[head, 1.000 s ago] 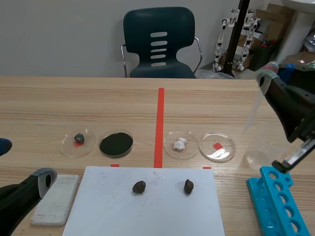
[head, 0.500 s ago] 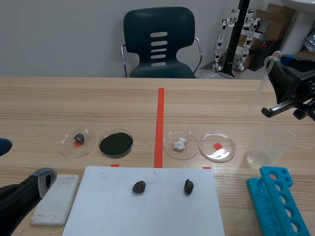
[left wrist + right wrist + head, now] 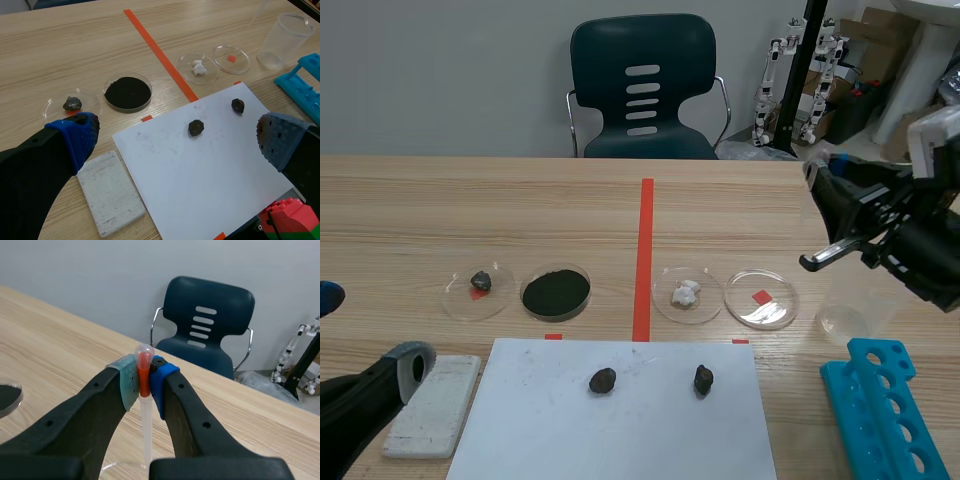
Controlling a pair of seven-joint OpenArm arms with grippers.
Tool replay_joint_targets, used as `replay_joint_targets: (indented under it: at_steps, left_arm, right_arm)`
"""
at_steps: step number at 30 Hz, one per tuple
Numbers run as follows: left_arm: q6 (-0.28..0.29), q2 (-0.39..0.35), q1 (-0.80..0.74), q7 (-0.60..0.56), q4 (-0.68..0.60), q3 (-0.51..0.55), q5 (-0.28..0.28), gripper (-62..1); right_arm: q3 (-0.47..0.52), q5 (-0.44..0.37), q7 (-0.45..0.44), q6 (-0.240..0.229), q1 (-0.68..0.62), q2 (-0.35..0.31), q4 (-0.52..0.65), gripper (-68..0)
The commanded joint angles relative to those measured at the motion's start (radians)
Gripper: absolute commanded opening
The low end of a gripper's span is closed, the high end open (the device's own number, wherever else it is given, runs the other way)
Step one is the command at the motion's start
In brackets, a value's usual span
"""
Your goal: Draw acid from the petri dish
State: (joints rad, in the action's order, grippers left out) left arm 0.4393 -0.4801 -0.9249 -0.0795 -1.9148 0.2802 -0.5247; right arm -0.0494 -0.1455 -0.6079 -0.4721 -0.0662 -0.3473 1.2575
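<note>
A clear petri dish [image 3: 761, 298] with a red mark under it lies right of the red tape line, and ahead of my left gripper [image 3: 231, 57] in that wrist view. My right gripper [image 3: 823, 172] hangs above and to the right of it. In the right wrist view this gripper [image 3: 145, 377] is shut on a pipette [image 3: 145, 405] with an orange-filled bulb and a clear stem pointing down. My left gripper [image 3: 177, 137] stands open low at the table's near left, left of the white sheet [image 3: 210, 170], holding nothing.
Three more dishes stand in the row: white lumps [image 3: 687, 294], black powder [image 3: 556, 292], a dark stone [image 3: 478, 290]. A clear beaker [image 3: 855, 300] and a blue tube rack [image 3: 885, 410] are at the right. Two stones [image 3: 603, 380] lie on the sheet beside a white block [image 3: 432, 405].
My right arm has swung left and down with the pipette, away from above the beaker and nearer the clear dish. The left arm has not moved.
</note>
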Motion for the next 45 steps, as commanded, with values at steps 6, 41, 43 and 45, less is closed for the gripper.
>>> replay_joint_targets:
  at_steps: [6, 41, 43, 45]
  left_arm:
    - [0.001, 0.0, -0.003, -0.014, -0.016, 0.008, -0.01, 1.4]
    - [0.001, 0.0, -0.003, -0.014, -0.016, 0.008, -0.011, 1.4]
    - [0.001, 0.0, -0.003, -0.014, -0.016, 0.008, -0.011, 1.4]
    - [0.001, 0.0, -0.003, -0.014, -0.016, 0.008, -0.011, 1.4]
  right_arm:
    - [-0.035, -0.006, -0.09, 0.008, 0.042, 0.005, -0.074, -64.0]
    - [-0.143, 0.056, -0.257, 0.057, 0.113, 0.013, -0.314, -66.2]
    - [-0.155, 0.056, -0.271, 0.06, 0.117, 0.012, -0.327, -66.2]
    - [-0.158, 0.056, -0.282, 0.06, 0.118, 0.012, -0.33, -66.2]
